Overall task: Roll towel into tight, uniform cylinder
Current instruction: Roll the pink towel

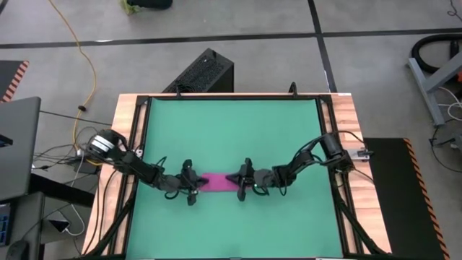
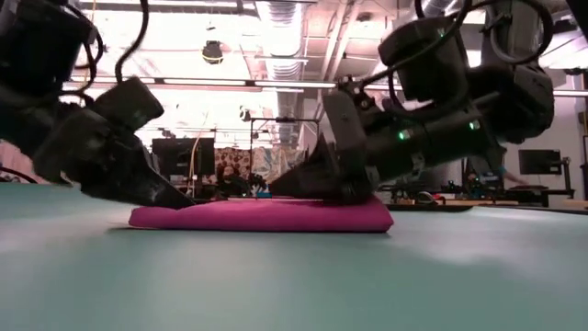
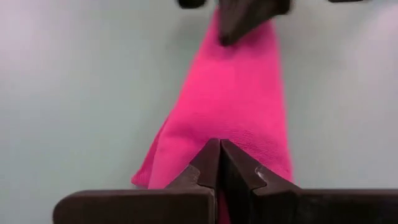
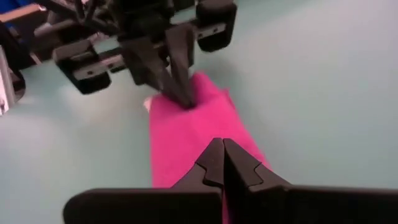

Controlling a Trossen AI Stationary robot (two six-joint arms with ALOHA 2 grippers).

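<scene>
The towel is a narrow magenta bundle lying flat on the green mat, its length running left to right. In the low view the towel is low and slightly thicker at its right end. My left gripper is shut at the towel's left end, and my right gripper is shut over its right part. The two grippers point at each other along the towel. The left wrist view shows the towel stretching away toward the right gripper's fingers. My left gripper has its shut fingertips set down on the top of the towel's left end. It comes from the table's left, slanting down, along the towel's length. The towel lies flat on the mat beneath it. My right gripper pinches a fold of the towel's right half. It comes from the table's right, slanting slightly down, along the towel. The towel stays on the mat; a little of it shows between the fingers.
The mat is framed by black rails and a wooden table border. A black box stands beyond the far edge. Cables and a laptop lie off the table's left side. Bare mat spreads on the far and near sides of the towel.
</scene>
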